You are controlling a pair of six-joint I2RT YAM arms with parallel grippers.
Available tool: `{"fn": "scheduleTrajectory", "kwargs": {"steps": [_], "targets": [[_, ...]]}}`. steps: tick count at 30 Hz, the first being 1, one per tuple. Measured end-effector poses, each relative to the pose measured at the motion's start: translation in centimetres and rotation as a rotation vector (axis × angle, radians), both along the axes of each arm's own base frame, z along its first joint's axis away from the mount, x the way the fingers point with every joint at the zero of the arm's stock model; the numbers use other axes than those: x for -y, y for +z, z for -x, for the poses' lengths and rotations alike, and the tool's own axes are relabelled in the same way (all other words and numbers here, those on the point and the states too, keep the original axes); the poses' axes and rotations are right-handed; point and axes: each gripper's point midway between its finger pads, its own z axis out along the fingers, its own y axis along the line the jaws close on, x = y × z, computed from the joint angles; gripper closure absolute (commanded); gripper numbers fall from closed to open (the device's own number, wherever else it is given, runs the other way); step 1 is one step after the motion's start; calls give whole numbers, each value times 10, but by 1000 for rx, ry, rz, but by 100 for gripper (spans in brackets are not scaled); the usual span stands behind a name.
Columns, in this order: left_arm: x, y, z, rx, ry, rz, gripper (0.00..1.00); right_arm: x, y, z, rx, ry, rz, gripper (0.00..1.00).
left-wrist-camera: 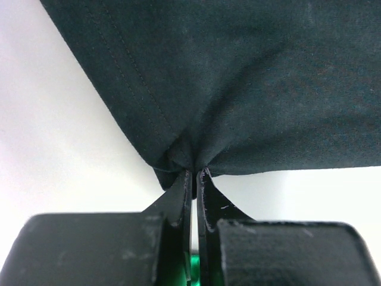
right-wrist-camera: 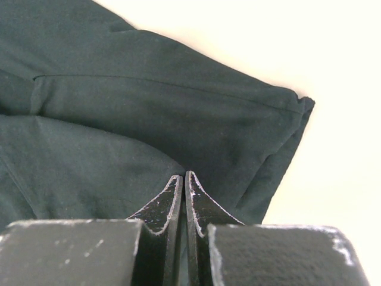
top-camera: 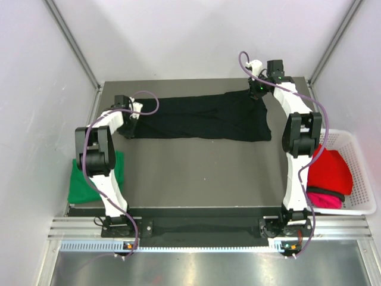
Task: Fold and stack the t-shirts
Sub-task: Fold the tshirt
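Your left gripper (left-wrist-camera: 193, 174) pinches a bunched edge of the black shirt (top-camera: 202, 116), which stretches as a long band along the far edge of the counter (top-camera: 196, 173). Your right gripper (right-wrist-camera: 183, 177) has its fingers pressed together at the shirt's far-right end; you cannot tell whether cloth sits between them. The green shirt (top-camera: 80, 182) drapes over the near-left corner. The red shirt (top-camera: 330, 170) and pink shirt (top-camera: 324, 199) lie in the basket (top-camera: 360, 161) beside the right edge.
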Motion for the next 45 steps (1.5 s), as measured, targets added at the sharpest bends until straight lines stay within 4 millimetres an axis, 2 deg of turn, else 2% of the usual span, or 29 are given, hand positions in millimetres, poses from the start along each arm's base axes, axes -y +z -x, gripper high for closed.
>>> {"fn": "scheduleTrajectory", "kwargs": {"steps": [4, 6, 7, 8, 11, 13, 17, 19, 22, 23, 26, 28, 31, 34, 38, 45], "targets": [[0, -1, 6, -6, 1, -3, 100, -1, 1, -1, -1, -7, -11, 100], [0, -1, 6, -6, 1, -3, 100, -2, 6, -7, 10, -13, -26, 100], [0, -1, 6, -6, 1, -4, 100, -3, 10, -16, 27, -21, -39, 93], [0, -1, 6, -6, 0, -4, 100, -3, 14, -24, 50, -31, -54, 75], [-1, -1, 6, -7, -4, -6, 100, -5, 20, -44, 92, -77, -107, 60], [-1, -1, 6, -7, -4, -6, 100, -2, 19, -50, 93, -130, -124, 58], [0, -1, 8, -8, -2, -5, 100, 18, 15, -51, 86, -231, -99, 56], [0, 0, 11, -12, 1, -4, 100, 31, 9, -38, 52, -258, -106, 56], [0, 2, 19, -21, 5, -1, 83, 58, 3, -7, -22, -287, -139, 55], [0, 3, 22, -23, 5, -2, 74, 67, 3, 5, -47, -298, -145, 55], [-1, 13, 28, -8, 3, -9, 59, 96, 11, 49, -117, -314, -141, 56], [-1, 21, 33, 9, -1, -11, 53, 104, 24, 75, -145, -294, -125, 55], [-1, 38, 40, 40, -15, -12, 48, 92, 39, 103, -170, -224, -103, 55], [5, 52, 42, 65, -46, 11, 48, 79, 39, 127, -214, -158, -92, 53], [12, 50, 47, 44, -89, 45, 48, 68, 21, 150, -316, -112, -104, 50], [14, 33, 51, -10, -127, 50, 47, 55, -10, 169, -449, -60, -103, 49]]}}
